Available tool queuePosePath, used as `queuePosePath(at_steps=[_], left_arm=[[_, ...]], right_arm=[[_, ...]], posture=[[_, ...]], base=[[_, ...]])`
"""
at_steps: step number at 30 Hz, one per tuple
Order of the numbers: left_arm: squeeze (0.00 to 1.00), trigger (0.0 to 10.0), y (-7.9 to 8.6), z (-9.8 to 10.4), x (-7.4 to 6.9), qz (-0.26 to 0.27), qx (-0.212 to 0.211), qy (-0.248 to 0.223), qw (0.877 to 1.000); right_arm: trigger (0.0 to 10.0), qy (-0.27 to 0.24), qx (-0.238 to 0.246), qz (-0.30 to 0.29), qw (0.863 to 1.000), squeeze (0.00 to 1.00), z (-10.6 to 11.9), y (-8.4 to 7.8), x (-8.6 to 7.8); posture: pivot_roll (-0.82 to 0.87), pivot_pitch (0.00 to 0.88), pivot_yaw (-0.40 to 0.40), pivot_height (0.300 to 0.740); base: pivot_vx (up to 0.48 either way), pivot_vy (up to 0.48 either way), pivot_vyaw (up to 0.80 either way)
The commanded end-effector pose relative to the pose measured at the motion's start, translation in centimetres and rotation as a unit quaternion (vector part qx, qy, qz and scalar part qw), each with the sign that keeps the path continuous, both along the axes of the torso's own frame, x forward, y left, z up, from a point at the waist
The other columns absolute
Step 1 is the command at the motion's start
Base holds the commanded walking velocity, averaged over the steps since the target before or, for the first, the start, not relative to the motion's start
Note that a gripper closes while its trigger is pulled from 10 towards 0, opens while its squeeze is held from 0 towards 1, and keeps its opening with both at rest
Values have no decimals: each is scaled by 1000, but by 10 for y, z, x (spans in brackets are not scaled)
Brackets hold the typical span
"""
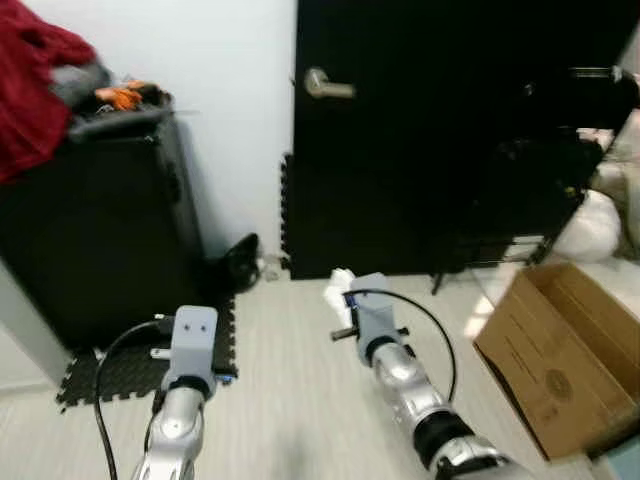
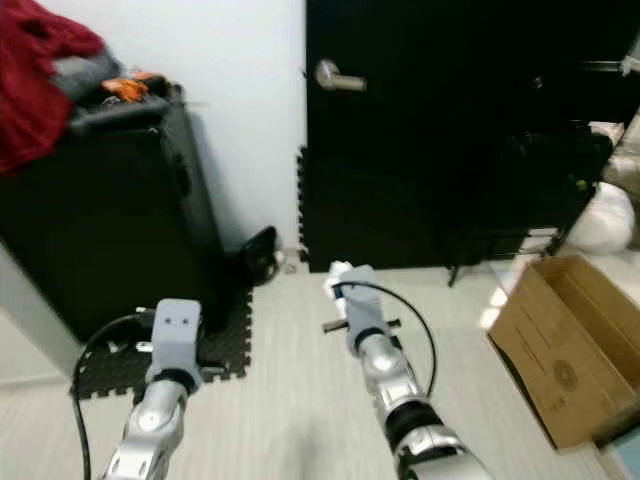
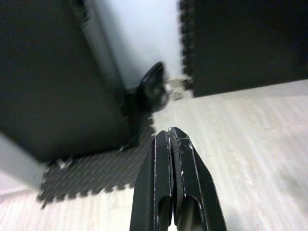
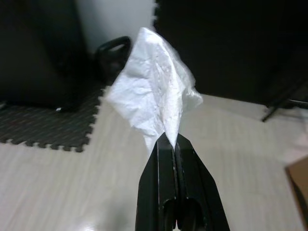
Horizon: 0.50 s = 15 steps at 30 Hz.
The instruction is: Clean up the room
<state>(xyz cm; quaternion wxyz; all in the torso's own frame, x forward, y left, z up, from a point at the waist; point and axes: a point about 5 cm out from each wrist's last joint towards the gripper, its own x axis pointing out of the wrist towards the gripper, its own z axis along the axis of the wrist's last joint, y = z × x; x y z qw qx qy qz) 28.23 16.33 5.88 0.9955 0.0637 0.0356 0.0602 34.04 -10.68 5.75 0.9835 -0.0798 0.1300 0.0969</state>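
A red cloth [image 1: 30, 85] lay draped over the black cabinet [image 1: 95, 230] at far left, with orange items [image 1: 120, 96] beside it on top. A black foam mat [image 1: 120, 372] covered the floor at the cabinet's foot. The left gripper [image 3: 174, 139] hung above the mat's edge, fingers closed on nothing. A dark object [image 1: 240, 262] sat in the corner by the white wall, identity unclear. The right gripper [image 4: 169, 140] was held out over the pale floor before the black door [image 1: 440, 130], fingers pinched on a crumpled white tissue [image 4: 154, 98]. The tissue's long axis ran on from the fingertips, flaring outward toward the door. A cardboard box [image 1: 560, 350] stood open at right.
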Motion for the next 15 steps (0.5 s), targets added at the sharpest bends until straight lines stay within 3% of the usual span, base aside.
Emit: queuePosePath(at_steps=[1, 5, 15], left_arm=[[0, 10000, -1, -5, -3, 1, -5, 9, 1000], [0, 10000, -1, -3, -2, -2, -7, 4, 1000], [0, 10000, 17, 17, 27, -7, 10, -13, 1000]], right_arm=[[10000, -2, 6, -9, 1000, 0, 0, -3, 0], [10000, -1, 10, -14, 1000, 0, -4, -5, -3], [10000, 4, 20, -41, 999, 0, -13, -16, -12]], posture=[[57, 50, -11, 740], [57, 51, -12, 740], [46, 47, 1, 740]], base=[[0, 0, -800], [0, 0, -800], [0, 0, -800]])
